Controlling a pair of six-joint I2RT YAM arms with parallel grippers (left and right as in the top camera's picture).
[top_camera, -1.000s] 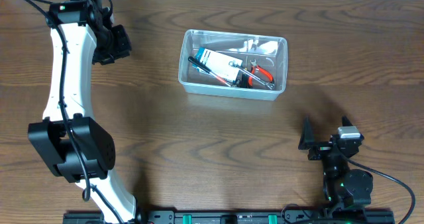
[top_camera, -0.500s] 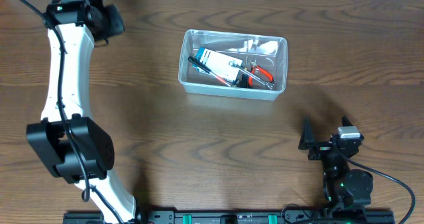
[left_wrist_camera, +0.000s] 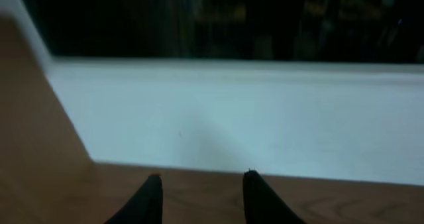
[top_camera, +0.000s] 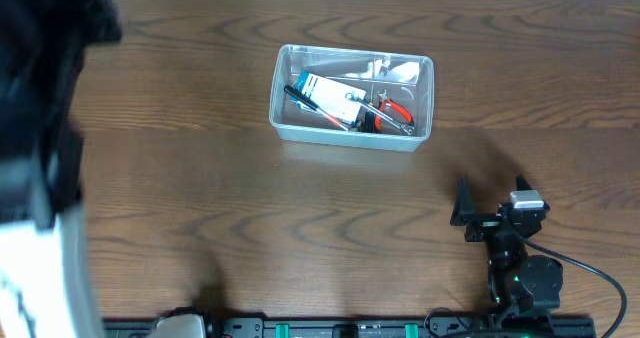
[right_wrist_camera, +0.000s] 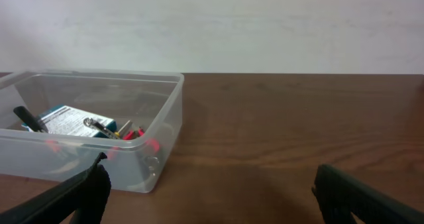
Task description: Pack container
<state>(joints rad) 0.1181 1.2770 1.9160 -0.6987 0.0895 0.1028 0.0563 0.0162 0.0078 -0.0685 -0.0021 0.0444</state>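
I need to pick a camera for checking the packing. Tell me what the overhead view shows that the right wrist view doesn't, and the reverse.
Only overhead: the container in full outline from above, the blurred left arm at the table's left edge, and the right arm's base.
Only right wrist: the container's side wall seen level, and the white wall behind the table.
Both: the container with the blue-and-white box inside, the wooden table, and the right gripper, open, empty and apart from the container.
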